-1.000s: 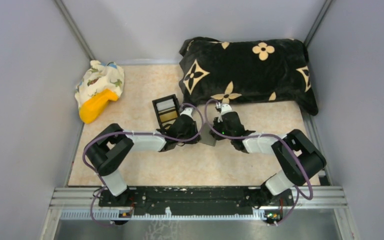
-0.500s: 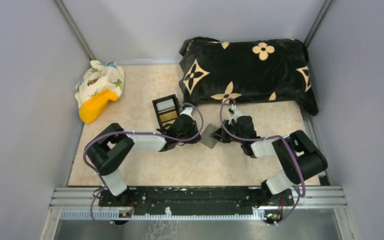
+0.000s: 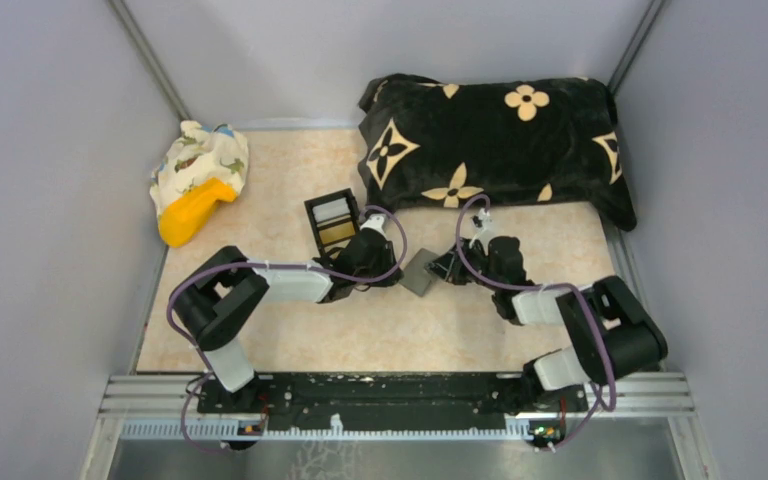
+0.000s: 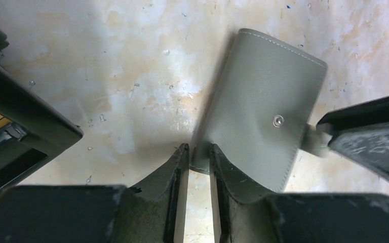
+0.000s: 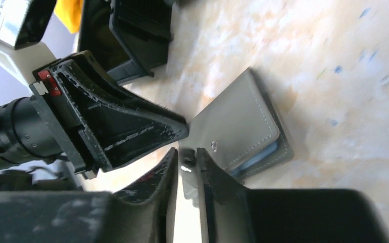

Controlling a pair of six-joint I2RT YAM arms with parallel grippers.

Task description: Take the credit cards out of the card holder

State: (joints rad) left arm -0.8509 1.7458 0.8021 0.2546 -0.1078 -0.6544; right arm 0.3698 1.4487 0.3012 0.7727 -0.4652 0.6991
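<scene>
The grey card holder [image 3: 420, 272] lies flat on the table between my two grippers. My left gripper [image 3: 397, 268] is shut on its left edge; in the left wrist view the jaws [image 4: 198, 152] pinch the holder's [image 4: 263, 96] near corner. My right gripper [image 3: 445, 268] is opening at the holder's snap tab [image 5: 186, 164], which stands out from the holder [image 5: 235, 124]. A light-blue layer [image 5: 258, 158] shows at the holder's open edge. No loose cards are in view.
A black box [image 3: 332, 220] with gold and silvery compartments stands just left of the left gripper. A black pillow with tan flowers [image 3: 490, 140] fills the back right. A patterned cloth with a yellow object [image 3: 198, 180] lies at the back left.
My right arm has risen a little, and its gripper is now opening at the tab at the holder's right side. The left arm has not moved.
</scene>
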